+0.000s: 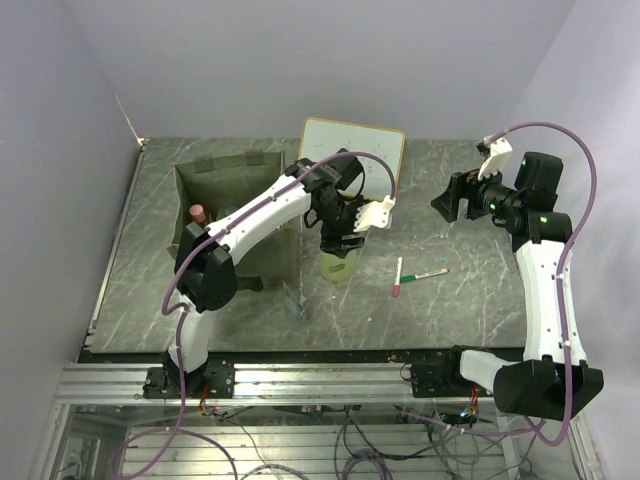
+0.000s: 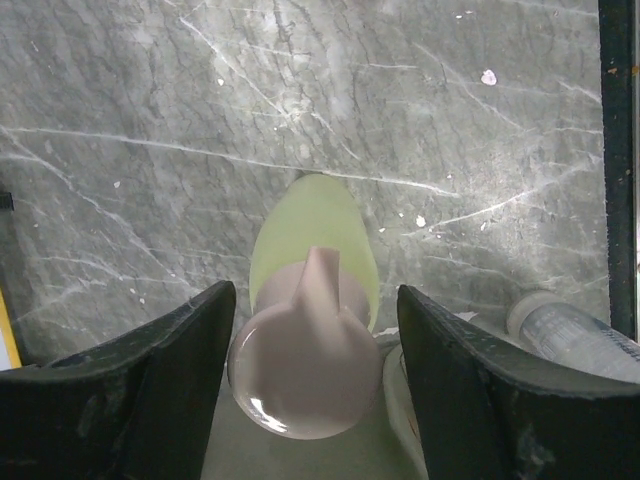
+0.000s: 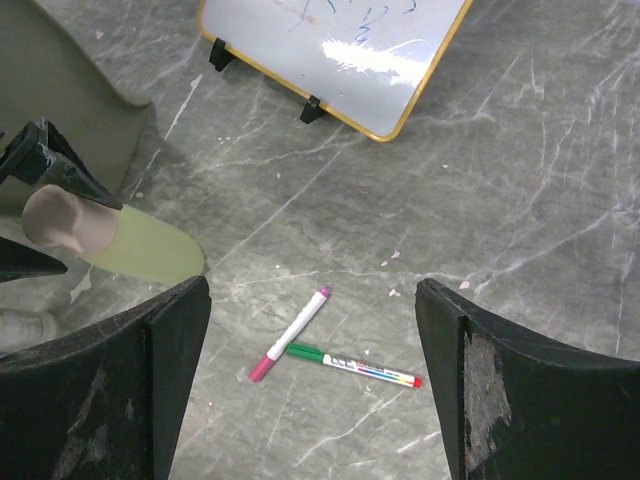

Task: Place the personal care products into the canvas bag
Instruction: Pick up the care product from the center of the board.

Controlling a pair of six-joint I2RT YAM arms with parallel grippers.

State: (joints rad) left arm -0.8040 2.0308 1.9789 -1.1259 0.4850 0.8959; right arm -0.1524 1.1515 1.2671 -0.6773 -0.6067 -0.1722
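Straddling the green pump bottle [image 2: 315, 235], the left gripper [image 2: 315, 292] has its jaws either side of the peach pump, but I cannot tell whether they pinch it. That bottle is just right of the bag [image 1: 215, 168]. The right gripper [image 1: 452, 200] hangs wide open and empty above the pens [image 1: 415, 275].

1. In the top view the left gripper [image 1: 341, 244] covers the top of the pump bottle [image 1: 337, 267].
2. The left arm hides much of the canvas bag [image 1: 226, 168]; of one bottle inside, only a pink cap [image 1: 197, 212] shows.
3. The left wrist view's right edge cuts off a clear bottle [image 2: 575, 338].
4. The right wrist view's top edge crops the whiteboard [image 3: 330, 50].
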